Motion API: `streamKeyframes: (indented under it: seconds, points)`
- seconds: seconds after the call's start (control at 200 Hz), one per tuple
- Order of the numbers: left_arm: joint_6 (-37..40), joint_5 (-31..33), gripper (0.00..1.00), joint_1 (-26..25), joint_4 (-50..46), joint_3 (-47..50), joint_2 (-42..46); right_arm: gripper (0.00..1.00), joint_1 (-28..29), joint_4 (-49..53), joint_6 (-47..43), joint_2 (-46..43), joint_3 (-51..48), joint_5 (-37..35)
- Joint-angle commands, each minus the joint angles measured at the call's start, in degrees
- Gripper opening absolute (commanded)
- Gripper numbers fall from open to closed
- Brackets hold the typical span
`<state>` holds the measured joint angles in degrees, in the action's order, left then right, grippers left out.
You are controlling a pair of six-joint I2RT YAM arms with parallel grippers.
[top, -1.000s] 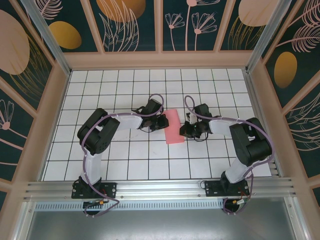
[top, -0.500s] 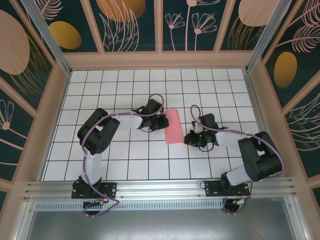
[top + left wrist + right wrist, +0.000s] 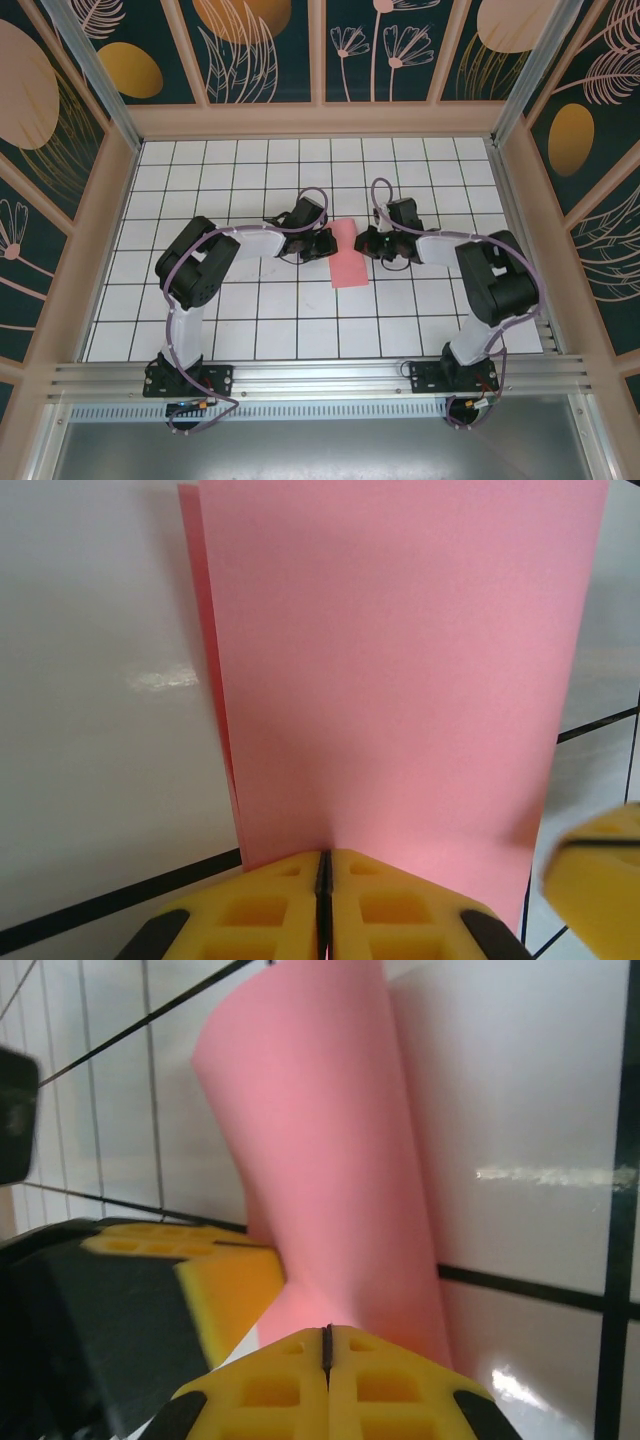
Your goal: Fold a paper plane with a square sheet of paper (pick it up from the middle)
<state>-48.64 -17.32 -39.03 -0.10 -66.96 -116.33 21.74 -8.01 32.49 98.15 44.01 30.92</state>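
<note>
A: Jaws?
B: Left gripper (image 3: 323, 858): jaws slightly open, yellow pads (image 3: 260, 895) not pressed tight. The edge of the square sheet of paper (image 3: 400, 670) runs under the left finger, so it's pressing down on the paper.
A: Right side?
B: Right gripper (image 3: 326, 1332): jaws together and pressing along the paper's fold. The sheet runs under the fingertips and bows up away from them.
A: Sheet condition?
B: Salmon pink and doubled over. Two layers show along its left edge in the left wrist view. From the top it reads as a narrow rectangle, not a square.
A: Location?
B: Middle of the white gridded tabletop (image 3: 250, 320), between the two grippers. Left gripper is on its left edge, right gripper on its right edge, both toward the far end. The near end looks flat on the tabletop.
A: Spacing between the grippers?
B: Near each other. Each wrist camera catches the other gripper's yellow pad at the frame edge.
A: Arms?
B: Both reach inward from the near edge with elbows out. Purple cables (image 3: 310, 195) loop over the wrists.
</note>
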Motion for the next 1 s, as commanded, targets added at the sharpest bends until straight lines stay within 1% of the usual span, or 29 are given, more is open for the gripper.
streamKeyframes:
  seconds: [0.0,0.16,0.25,0.375,0.49,0.59,0.656,0.811,0.996]
  points:
    - [0.8,6.7,0.12,0.0,-8.9,2.1,-6.3,0.05,-0.3,-5.7,2.1,2.9,1.6,-0.6]
    - [0.4,7.5,0.12,0.0,-9.8,2.2,-6.4,0.05,-2.0,-8.8,2.8,3.6,-1.0,-1.1]
    - [0.3,8.0,0.11,-0.1,-10.2,2.4,-6.5,0.04,-3.7,-9.0,3.0,3.0,-3.0,-2.8]
    - [0.5,8.1,0.1,0.0,-9.9,3.0,-5.9,0.04,-5.7,-5.2,1.1,1.3,-3.9,-8.0]
    - [0.8,7.9,0.1,-0.1,-9.9,2.9,-6.0,0.05,-5.9,-4.4,0.0,-0.8,-2.9,-5.4]
    - [0.7,7.9,0.1,0.0,-9.9,2.7,-5.9,0.05,-4.7,-5.6,0.4,-3.8,-2.0,-2.4]
    - [0.6,7.8,0.1,0.0,-9.9,2.7,-5.9,0.05,-3.4,-5.6,0.6,-4.2,-0.9,-1.1]
    - [0.7,7.8,0.1,0.0,-10.1,2.6,-6.0,0.05,0.1,-4.4,0.5,0.9,2.8,-1.0]
    - [0.6,7.9,0.09,-0.1,-10.3,2.7,-6.0,0.05,0.1,-7.1,1.8,7.4,6.3,-0.2]
